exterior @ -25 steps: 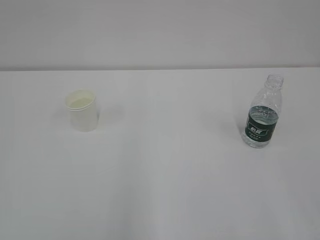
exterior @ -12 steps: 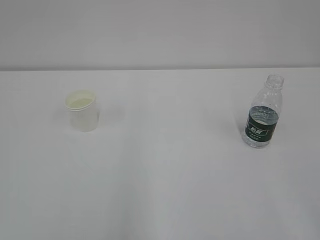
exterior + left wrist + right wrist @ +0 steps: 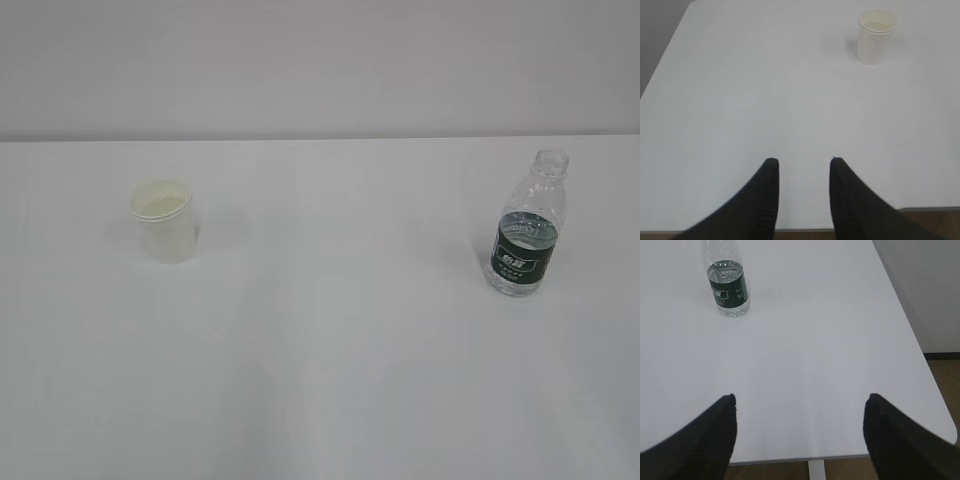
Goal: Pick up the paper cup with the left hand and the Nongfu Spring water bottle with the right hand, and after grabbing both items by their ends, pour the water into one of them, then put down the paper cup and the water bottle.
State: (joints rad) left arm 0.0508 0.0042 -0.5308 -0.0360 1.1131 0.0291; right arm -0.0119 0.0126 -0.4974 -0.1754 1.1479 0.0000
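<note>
The paper cup (image 3: 166,220) stands upright on the left of the white table (image 3: 330,330), and shows far up and right in the left wrist view as the paper cup (image 3: 876,36). The Nongfu Spring water bottle (image 3: 527,227), uncapped, green-labelled and part filled with water, stands upright on the right; it is the bottle (image 3: 728,284) at top left of the right wrist view. My left gripper (image 3: 802,161) hangs over the table's near edge, open by a narrow gap, empty. My right gripper (image 3: 801,397) is wide open and empty, also near the front edge. Neither gripper shows in the exterior view.
The table's left edge (image 3: 662,60) and a dark floor lie left of the cup. The table's right edge (image 3: 905,320) runs well to the right of the bottle, with brown floor (image 3: 940,375) beyond. A pale wall (image 3: 320,60) stands behind the table.
Cup and bottle stay where they were in the exterior view. No arm enters that view.
</note>
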